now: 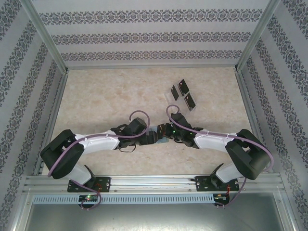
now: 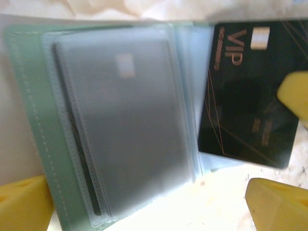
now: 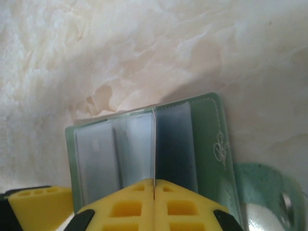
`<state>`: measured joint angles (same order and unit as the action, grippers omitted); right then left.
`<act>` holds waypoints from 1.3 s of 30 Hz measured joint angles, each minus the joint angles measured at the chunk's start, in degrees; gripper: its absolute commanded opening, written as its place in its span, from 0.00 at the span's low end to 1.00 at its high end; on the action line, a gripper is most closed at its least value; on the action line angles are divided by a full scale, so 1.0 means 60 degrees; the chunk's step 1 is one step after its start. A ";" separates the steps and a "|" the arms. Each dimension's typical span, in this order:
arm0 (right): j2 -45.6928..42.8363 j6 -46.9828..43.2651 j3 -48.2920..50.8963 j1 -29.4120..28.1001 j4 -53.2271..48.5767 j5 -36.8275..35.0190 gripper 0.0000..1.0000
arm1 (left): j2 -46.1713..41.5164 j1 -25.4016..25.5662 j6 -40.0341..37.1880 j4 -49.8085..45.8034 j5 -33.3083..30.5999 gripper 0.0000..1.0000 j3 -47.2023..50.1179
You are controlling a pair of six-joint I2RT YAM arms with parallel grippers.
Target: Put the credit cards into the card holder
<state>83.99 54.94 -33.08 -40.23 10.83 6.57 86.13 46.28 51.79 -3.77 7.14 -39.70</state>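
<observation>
The card holder (image 2: 29,96) lies open on the table, a grey-green cover with clear sleeves (image 3: 207,134). One sleeve holds a card (image 2: 125,125), dim behind the plastic. My right gripper (image 3: 154,185) is shut on a black credit card (image 2: 245,96) marked VIP. That card stands edge-on (image 3: 154,144) over the holder's middle fold, next to the sleeves on the right. My left gripper (image 2: 149,204) is open, its yellow fingers (image 2: 24,204) wide apart either side of the holder's near edge. Both grippers meet at the table's middle (image 1: 160,134).
Three more black credit cards (image 1: 183,86) lie together at the back right of the marble table (image 1: 106,96). The holder's tab with a snap (image 3: 269,192) sticks out on one side. Metal frame rails (image 1: 53,110) and patterned walls close in the table.
</observation>
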 measured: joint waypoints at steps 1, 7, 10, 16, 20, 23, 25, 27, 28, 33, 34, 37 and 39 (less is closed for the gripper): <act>0.0000 -0.0025 -0.0007 0.0000 -0.0022 0.0044 0.00 | -0.0098 0.0051 0.0073 -0.0047 0.0025 1.00 0.0058; -0.0244 -0.0233 -0.0015 0.0022 -0.0321 0.0419 0.00 | -0.0546 -0.0142 -0.0062 -0.1290 -0.0342 1.00 -0.0237; -0.0532 -0.0408 -0.0015 0.0193 -0.0433 0.0667 0.00 | -0.0466 -0.0583 -0.0452 -0.1927 -0.0583 1.00 -0.0656; -0.0699 -0.0798 -0.0033 0.0656 -0.0404 0.1402 0.00 | 0.0164 -0.1002 -0.1224 -0.2728 -0.1060 1.00 -0.1286; -0.0375 -0.1042 -0.0204 0.0750 -0.0233 0.1953 0.00 | 0.0699 -0.1053 -0.1508 -0.3013 -0.1169 1.00 -0.1388; 0.0033 -0.1206 -0.0306 0.0812 0.0025 0.2364 0.00 | 0.0863 -0.1056 -0.1599 -0.3129 -0.1239 1.00 -0.1392; 0.0346 -0.1246 -0.0331 0.0816 0.0208 0.2579 0.00 | 0.0860 -0.1056 -0.1603 -0.3129 -0.1249 1.00 -0.1392; 0.0616 -0.1286 -0.0342 0.0816 0.0353 0.2736 0.00 | 0.0860 -0.1056 -0.1599 -0.3129 -0.1260 1.00 -0.1388; 0.0743 -0.1308 -0.0342 0.0816 0.0426 0.2827 0.00 | 0.0860 -0.1056 -0.1603 -0.3129 -0.1271 1.00 -0.1384; 0.1111 -0.1341 -0.0346 0.0874 0.0780 0.3126 0.00 | 0.0860 -0.1158 -0.1628 -0.3104 -0.1228 1.00 -0.1359; 0.1137 -0.1341 -0.0346 0.0878 0.0838 0.3173 0.00 | 0.0860 -0.1195 -0.1639 -0.3093 -0.1195 1.00 -0.1351; 0.1198 -0.1333 -0.0346 0.0878 0.1031 0.3293 0.00 | 0.0860 -0.1341 -0.1712 -0.3085 -0.1038 1.00 -0.1351; 0.1271 -0.1319 -0.0346 0.0878 0.1166 0.3340 0.00 | 0.0856 -0.1417 -0.1774 -0.3085 -0.0933 1.00 -0.1351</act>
<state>91.61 47.03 -35.16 -34.96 17.82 26.61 91.26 37.78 41.15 -22.28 1.54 -47.81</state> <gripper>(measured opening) 0.065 0.999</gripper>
